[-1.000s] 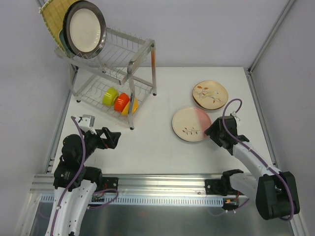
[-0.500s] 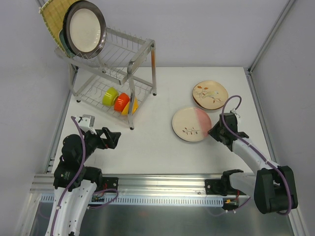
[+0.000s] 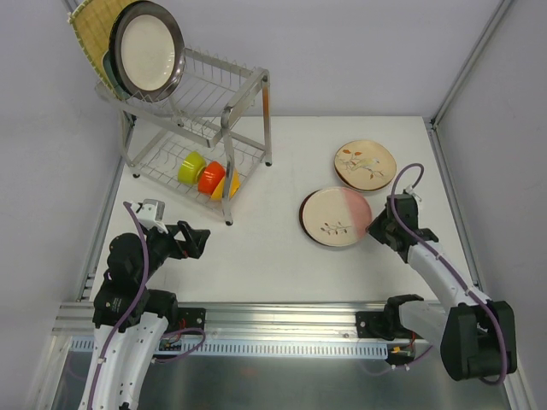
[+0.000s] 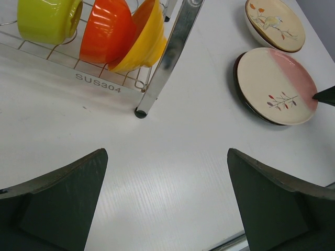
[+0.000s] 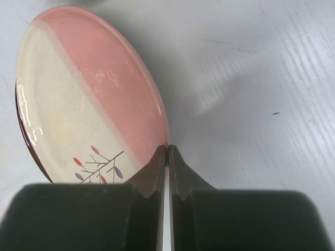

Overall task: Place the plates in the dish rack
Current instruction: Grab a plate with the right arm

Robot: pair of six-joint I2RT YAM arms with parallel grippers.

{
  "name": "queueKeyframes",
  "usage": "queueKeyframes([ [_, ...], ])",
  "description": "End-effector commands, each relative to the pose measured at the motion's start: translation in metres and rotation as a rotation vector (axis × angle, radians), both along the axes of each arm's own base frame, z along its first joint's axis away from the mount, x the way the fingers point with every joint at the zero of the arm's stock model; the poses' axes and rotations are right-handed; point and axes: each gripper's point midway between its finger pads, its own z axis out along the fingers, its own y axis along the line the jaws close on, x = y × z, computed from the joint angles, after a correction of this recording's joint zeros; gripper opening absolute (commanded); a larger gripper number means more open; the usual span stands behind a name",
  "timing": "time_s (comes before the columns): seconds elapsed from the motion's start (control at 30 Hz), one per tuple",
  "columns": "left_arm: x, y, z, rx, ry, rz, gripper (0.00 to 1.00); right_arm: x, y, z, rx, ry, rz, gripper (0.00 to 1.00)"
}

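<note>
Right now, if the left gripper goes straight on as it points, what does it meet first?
The left gripper probably meets bare table, between rack leg and pink-and-cream plate; depth unclear.

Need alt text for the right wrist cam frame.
The right end effector is shut on the near rim of a pink-and-cream plate with a small branch motif. The plate looks tilted on the white table, with a shadow beside it.

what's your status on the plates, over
Left gripper open, holding nothing. Right gripper shut on pink-and-cream plate rim, plate tilted. Floral plate flat on table; three plates in dish rack. Nothing seen blocking.
</note>
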Motion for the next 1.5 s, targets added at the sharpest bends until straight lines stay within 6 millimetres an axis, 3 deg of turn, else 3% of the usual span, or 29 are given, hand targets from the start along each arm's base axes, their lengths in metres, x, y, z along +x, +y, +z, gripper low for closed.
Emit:
queueKeyframes([
  [0.0,0.003,0.001,0.007,0.017,-0.026,-0.001,0.99,0.011,-0.011,0.037,-0.032,-0.092,-0.016,0.01],
  [0.27,0.003,0.001,0.007,0.016,-0.025,-0.004,0.99,-0.004,-0.027,0.039,-0.013,-0.1,-0.054,0.01],
  [0.73,0.004,0.001,0.007,0.017,-0.026,-0.001,0.99,-0.013,-0.032,0.011,0.062,-0.068,-0.076,0.07],
  [0.77,0.004,0.001,0.006,0.017,-0.024,-0.001,0.99,-0.015,-0.033,0.009,0.066,-0.066,-0.079,0.13],
  [1.17,0.004,0.002,0.006,0.017,-0.023,0.0,0.99,-0.015,-0.032,0.009,0.086,-0.077,-0.072,0.26],
  [1.3,0.004,0.001,0.006,0.016,-0.022,-0.001,0.99,-0.016,-0.034,0.01,0.098,-0.084,-0.081,0.42],
  [1.33,0.004,0.001,0.006,0.017,-0.023,-0.001,0.99,-0.016,-0.035,0.011,0.102,-0.086,-0.081,0.52],
  [1.47,0.004,0.001,0.006,0.016,-0.024,-0.003,0.99,-0.016,-0.036,0.01,0.125,-0.096,-0.079,0.7],
])
